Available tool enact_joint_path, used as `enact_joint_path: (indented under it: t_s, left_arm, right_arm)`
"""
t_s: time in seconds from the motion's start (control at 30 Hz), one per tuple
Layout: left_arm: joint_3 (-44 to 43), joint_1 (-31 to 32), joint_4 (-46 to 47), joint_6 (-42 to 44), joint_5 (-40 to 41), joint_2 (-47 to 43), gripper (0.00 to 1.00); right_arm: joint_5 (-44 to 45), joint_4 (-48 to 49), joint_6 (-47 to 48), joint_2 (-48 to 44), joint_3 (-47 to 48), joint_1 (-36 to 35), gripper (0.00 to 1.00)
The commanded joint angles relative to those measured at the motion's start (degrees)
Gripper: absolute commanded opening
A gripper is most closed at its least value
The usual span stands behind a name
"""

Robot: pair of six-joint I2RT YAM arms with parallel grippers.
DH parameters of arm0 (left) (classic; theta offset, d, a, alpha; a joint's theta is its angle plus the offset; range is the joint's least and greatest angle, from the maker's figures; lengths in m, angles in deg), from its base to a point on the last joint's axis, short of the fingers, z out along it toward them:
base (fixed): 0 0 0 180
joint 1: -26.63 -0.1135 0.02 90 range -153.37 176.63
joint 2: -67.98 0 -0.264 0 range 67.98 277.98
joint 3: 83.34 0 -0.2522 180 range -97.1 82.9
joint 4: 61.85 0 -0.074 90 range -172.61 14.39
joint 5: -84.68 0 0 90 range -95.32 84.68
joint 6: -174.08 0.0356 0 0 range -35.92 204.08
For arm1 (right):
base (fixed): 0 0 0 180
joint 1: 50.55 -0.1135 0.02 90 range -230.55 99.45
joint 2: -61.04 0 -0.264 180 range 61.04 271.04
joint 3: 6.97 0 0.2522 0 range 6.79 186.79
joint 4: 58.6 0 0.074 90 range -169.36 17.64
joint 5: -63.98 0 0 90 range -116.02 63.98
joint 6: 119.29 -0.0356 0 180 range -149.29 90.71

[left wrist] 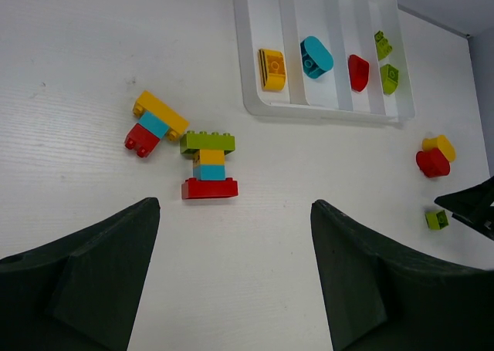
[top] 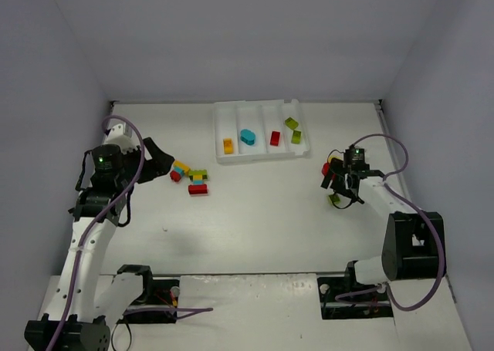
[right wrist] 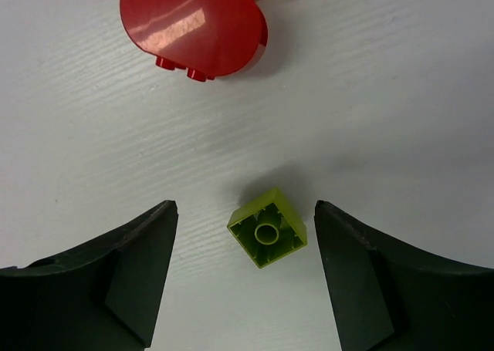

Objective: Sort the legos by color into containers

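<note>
White table [top: 255, 227], grey walls [top: 231, 42]. Far ahead of both jaws, the white tray [top: 260, 159] holds five colour-sorted bricks [top: 248, 136]. Two multicolour stacks [left wrist: 209, 166] lie unsorted ahead of the left gripper [left wrist: 235, 206], which is spread wide and empty. Beyond the right gripper [right wrist: 245, 206], equally wide, lies a red rounded brick [right wrist: 193, 27]; between its jaws, untouched, sits a lime green brick [right wrist: 267, 227].

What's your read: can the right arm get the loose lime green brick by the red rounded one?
Probably yes. The right arm has its jaws open either side of the lime green brick, with only bare table around it; the red rounded brick lies apart. It sits cornerwise, so the grip may slip.
</note>
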Motion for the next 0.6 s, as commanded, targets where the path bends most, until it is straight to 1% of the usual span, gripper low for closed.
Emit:
enact_joint_path:
  t_s: [0.0,0.1,0.17,0.23,0.33,0.4,0.43,0.53,0.57]
  left_arm:
    - [-1.99,0.2,3.86,0.01,-0.7,-0.16,0.73]
    - [-1.99,0.55,3.6,0.19,-0.43,-0.07,0.73]
    - [-1.99,0.55,3.6,0.19,-0.43,0.01,0.73]
    - [-2.08,0.55,3.6,0.19,-0.43,0.01,0.73]
    - [-2.08,0.55,3.6,0.19,-0.43,0.01,0.73]
    - [-2.07,0.55,3.69,0.19,-0.43,0.19,0.73]
    - [-2.08,0.55,3.51,0.19,-0.52,0.1,0.73]
    - [-2.08,0.55,3.42,0.19,-0.61,0.19,0.73]
    - [-2.08,0.55,3.51,0.19,-0.61,0.19,0.73]
  right_arm:
    - [-3.15,0.77,0.88,3.14,0.69,0.29,0.68]
    - [-4.12,0.68,0.53,4.12,0.43,0.29,0.68]
    - [-3.25,0.77,-0.26,4.03,-0.45,0.29,0.67]
    - [-2.63,0.77,-1.05,3.86,-1.15,0.29,0.65]
    - [-3.16,0.77,-2.19,3.77,-1.24,0.2,0.58]
    - [-2.89,0.77,-2.54,4.21,-1.59,0.2,0.49]
    - [-3.15,0.77,-2.72,4.38,-1.68,0.2,0.47]
    - [-3.16,0.86,-3.16,5.0,-1.77,-0.41,0.35]
    - [-2.98,0.94,-3.25,5.26,-1.68,-0.5,0.26]
